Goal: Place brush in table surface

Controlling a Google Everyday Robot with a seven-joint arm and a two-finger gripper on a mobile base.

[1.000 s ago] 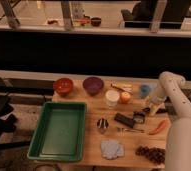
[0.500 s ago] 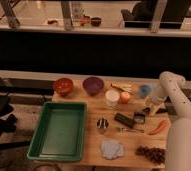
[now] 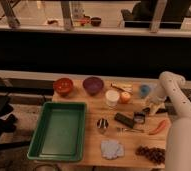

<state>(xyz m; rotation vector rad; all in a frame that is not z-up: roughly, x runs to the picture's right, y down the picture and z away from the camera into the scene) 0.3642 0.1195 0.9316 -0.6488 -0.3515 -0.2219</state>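
No text can be read, not even on the jaws beside the brush (image 3: 139, 118).

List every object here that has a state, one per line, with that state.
claw: low over the right edge of the table surface, beside the brush
brush: down at the table surface; whether gripped, unclear
green tray: empty
orange bowl: upright
purple bowl: upright
white cup: upright
carrot: lying flat
cloth: crumpled

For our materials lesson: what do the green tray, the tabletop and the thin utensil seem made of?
The green tray: likely plastic, one even colour, moulded rim. The table surface: looks wooden, light brown, matte. The utensil: probably metal, thin and silvery. The tool hangs over the table's right side, by the brush.
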